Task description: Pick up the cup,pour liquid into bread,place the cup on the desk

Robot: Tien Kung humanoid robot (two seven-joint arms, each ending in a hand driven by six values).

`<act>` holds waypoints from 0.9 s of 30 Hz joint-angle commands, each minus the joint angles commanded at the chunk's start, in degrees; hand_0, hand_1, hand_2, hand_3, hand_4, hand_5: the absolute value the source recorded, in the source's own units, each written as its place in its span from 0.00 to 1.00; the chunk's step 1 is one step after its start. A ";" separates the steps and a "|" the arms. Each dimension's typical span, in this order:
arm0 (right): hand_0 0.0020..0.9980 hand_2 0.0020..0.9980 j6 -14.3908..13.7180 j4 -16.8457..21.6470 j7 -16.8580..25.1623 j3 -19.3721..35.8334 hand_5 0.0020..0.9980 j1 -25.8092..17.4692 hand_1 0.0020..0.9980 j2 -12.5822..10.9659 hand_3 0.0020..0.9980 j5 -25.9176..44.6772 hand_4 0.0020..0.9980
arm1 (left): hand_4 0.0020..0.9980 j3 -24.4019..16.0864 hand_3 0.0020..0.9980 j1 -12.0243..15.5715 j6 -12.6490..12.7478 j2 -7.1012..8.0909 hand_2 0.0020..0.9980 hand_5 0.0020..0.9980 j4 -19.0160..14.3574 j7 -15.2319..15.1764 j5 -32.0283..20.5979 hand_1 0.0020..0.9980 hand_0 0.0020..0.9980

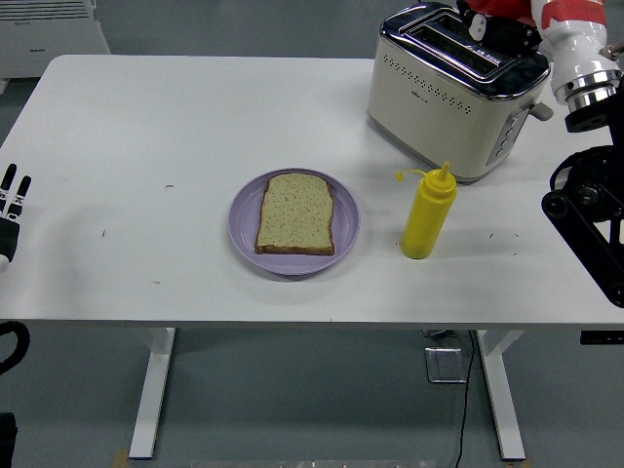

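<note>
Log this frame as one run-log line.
right hand: top right, above toaster, grip unclear | left hand: resting, left edge | bread: plain, on plate | yellow bottle: upright

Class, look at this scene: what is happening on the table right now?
A bread slice lies on a purple plate, with a yellow bottle upright beside it and a toaster behind. The right arm is raised at the top right, something red at its end, mostly out of frame. The left hand rests open at the left edge.

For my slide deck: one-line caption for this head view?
Bread slice on purple plate, yellow squeeze bottle beside toaster, on white table.
</note>
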 joint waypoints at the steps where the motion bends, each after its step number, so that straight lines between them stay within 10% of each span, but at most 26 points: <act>1: 0.05 0.24 -0.06 0.24 1.94 1.59 0.19 -1.59 0.13 -0.10 0.34 2.61 0.75 | 0.62 -0.06 0.72 -0.02 0.02 0.00 0.79 1.00 0.00 0.00 0.00 0.78 0.81; 14: 0.04 0.25 -0.92 -1.00 21.51 4.78 0.20 -14.56 0.13 -2.54 0.34 33.89 0.75 | 0.62 -0.20 0.72 -0.03 0.15 0.00 0.79 1.00 0.03 0.05 -0.04 0.78 0.81; 27: 0.12 0.32 -1.96 -6.63 28.41 -2.53 0.22 -19.39 0.21 -2.07 0.37 65.04 0.75 | 0.61 -0.06 0.72 -0.11 0.14 0.00 0.79 1.00 0.06 0.05 -0.12 0.78 0.81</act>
